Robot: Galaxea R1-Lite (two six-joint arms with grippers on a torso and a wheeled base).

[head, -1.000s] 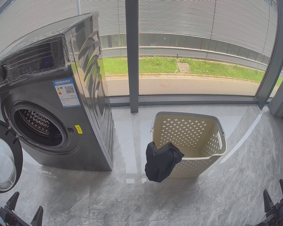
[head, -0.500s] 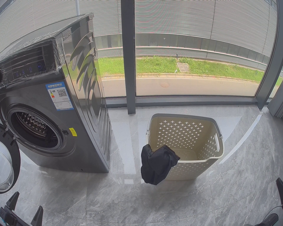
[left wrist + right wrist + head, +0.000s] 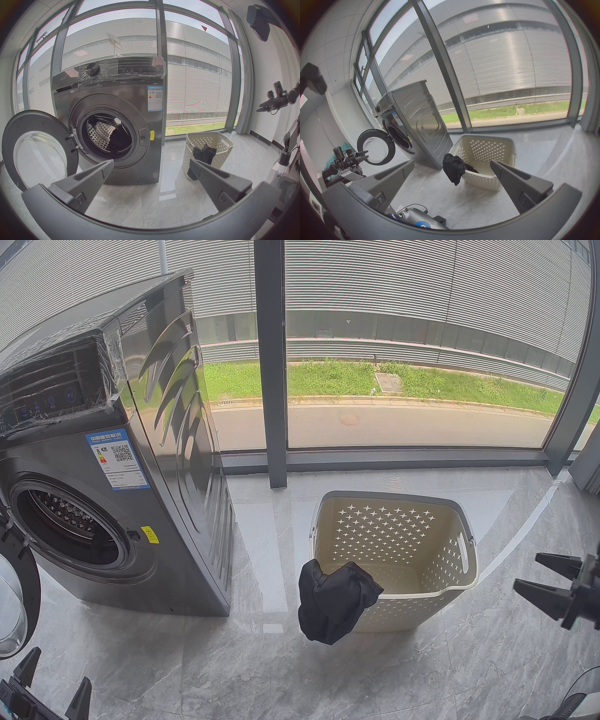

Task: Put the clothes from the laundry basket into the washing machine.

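Observation:
A cream laundry basket point(image 3: 387, 495) stands on the floor by the window. A black garment point(image 3: 331, 604) hangs over its near left corner. To its left is the grey washing machine point(image 3: 125, 502), its round door point(image 3: 15, 609) swung open. In the left wrist view a dark piece of clothing point(image 3: 120, 141) lies inside the drum. My left gripper point(image 3: 60, 666) is low in front of the machine, open and holding nothing. My right gripper point(image 3: 527, 570) is raised to the right of the basket, open and holding nothing. In the right wrist view the garment point(image 3: 454, 168) and the basket point(image 3: 487, 147) lie ahead of the right gripper point(image 3: 451, 165).
A tall window with a dark upright post point(image 3: 270, 365) runs behind the basket and the machine. Polished grey floor point(image 3: 262, 665) lies between me, the machine and the basket. Plastic film wraps the machine's control panel point(image 3: 56, 390).
My right gripper has risen from the bottom right corner to beside the basket. The head camera has shifted a little, so the scene sits further left and lower. The left gripper has stayed put.

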